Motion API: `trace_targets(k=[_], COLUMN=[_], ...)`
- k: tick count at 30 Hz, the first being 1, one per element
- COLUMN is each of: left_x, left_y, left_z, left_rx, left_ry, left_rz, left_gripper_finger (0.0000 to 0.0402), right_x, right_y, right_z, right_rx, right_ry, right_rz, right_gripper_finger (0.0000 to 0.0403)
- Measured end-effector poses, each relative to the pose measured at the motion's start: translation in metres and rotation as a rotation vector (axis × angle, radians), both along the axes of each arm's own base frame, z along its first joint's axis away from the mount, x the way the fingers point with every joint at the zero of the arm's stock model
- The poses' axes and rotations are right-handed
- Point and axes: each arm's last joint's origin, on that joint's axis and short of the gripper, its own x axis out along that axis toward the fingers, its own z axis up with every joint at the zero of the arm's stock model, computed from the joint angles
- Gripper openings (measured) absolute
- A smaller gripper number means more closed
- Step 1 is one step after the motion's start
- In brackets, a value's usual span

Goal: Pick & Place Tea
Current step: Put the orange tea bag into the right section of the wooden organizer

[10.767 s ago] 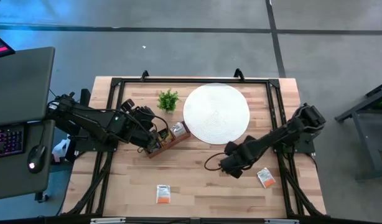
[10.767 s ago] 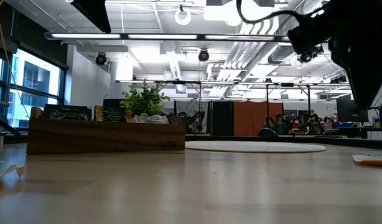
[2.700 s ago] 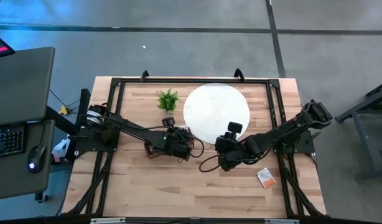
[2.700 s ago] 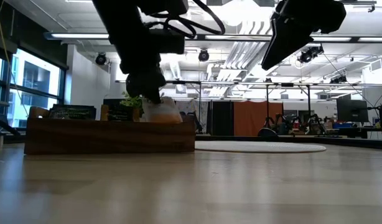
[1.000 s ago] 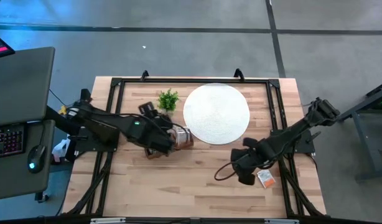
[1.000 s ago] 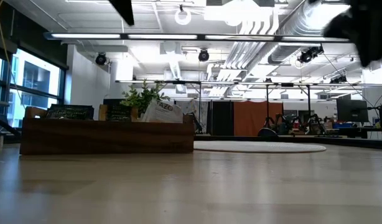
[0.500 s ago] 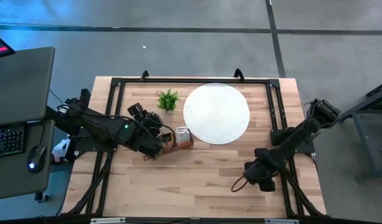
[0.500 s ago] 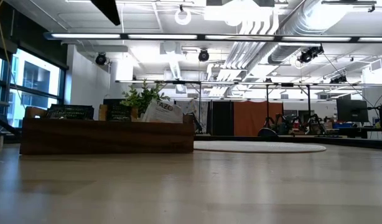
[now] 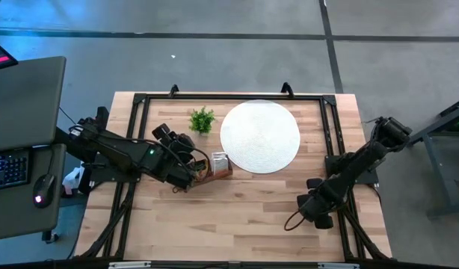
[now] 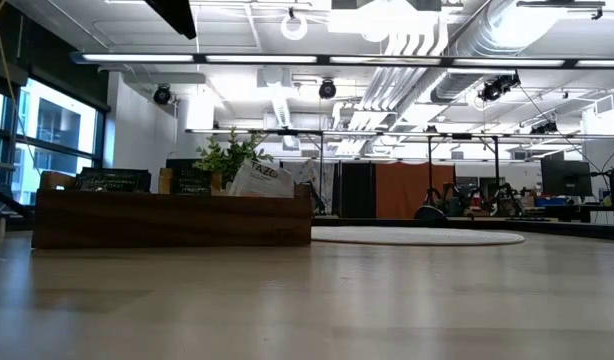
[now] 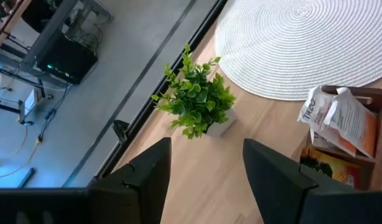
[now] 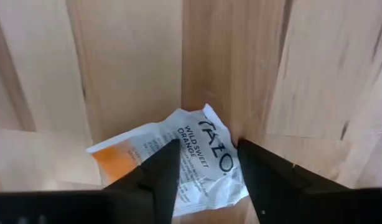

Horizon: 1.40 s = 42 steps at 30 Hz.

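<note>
An orange-and-white tea sachet (image 12: 178, 163) lies flat on the wooden table near its right edge. My right gripper (image 12: 204, 155) points straight down over it, open, one finger on each side of the sachet's white end. In the high view the right gripper (image 9: 316, 211) hides the sachet. My left gripper (image 11: 206, 163) is open with nothing between its fingers. It hovers at the left gripper's place in the high view (image 9: 198, 166), above the wooden tray (image 10: 172, 218). Sachets (image 11: 337, 118) stand in the tray's right end. My right gripper comes at the sachet's white end (image 12: 206, 142) from above, fingers pointing down and straddling it. The sachet lies on the table. I cannot tell whether the fingertips touch it.
A white woven disc (image 9: 260, 136) lies at the back centre. A small green plant (image 9: 202, 119) stands to its left, just behind the tray. Black frame rails (image 9: 330, 127) run along the table's sides. Bare wood (image 9: 229, 217) fills the front.
My right gripper has gone toward the table's near right corner and down, and now covers the sachet that showed beside it. My left gripper has hardly moved. In the tray's right end a sachet stays standing.
</note>
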Motion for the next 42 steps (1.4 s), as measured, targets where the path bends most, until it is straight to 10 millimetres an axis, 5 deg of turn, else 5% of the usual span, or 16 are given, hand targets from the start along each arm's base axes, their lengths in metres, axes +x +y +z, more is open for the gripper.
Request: trace_targets(k=[8,14,19,21,25,31,35,42], left_x=[0.0,0.0,-0.001,-0.001,-0.001,-0.001,-0.001,-0.001], left_y=[0.0,0.002,0.003,0.003,0.003,0.003,0.003,0.003], left_z=[0.0,0.008,0.015,0.015,0.016,0.016,0.016,0.015], left_rx=[0.016,0.077,0.108,0.116,0.127,0.133,0.142,0.135], left_ry=[-0.006,-0.058,-0.096,-0.099,-0.08,-0.07,-0.054,-0.051], left_rz=[0.0,0.003,0.006,0.006,-0.009,-0.016,-0.028,-0.029], left_gripper_finger=[0.0195,0.0195,0.0195,0.0195,0.0195,0.0195,0.0195,0.0195], right_x=[0.009,0.046,0.089,0.111,0.162,0.218,0.245,0.259], right_y=[0.01,0.021,0.009,-0.001,-0.027,-0.069,-0.077,-0.079], right_z=[0.009,0.04,0.08,0.092,0.095,0.078,0.058,0.039], right_rx=[-0.016,-0.167,-0.71,-0.854,-0.774,-0.829,-0.743,-0.799], right_ry=[-0.075,-0.483,-1.05,-1.138,-1.243,-1.216,-1.147,-0.947], right_rz=[-0.029,0.0,-0.109,-0.126,-0.017,0.007,0.117,0.194], right_gripper_finger=[0.0016,0.0031,0.0007,0.0007,0.0014,0.0006,0.0006,0.0005])
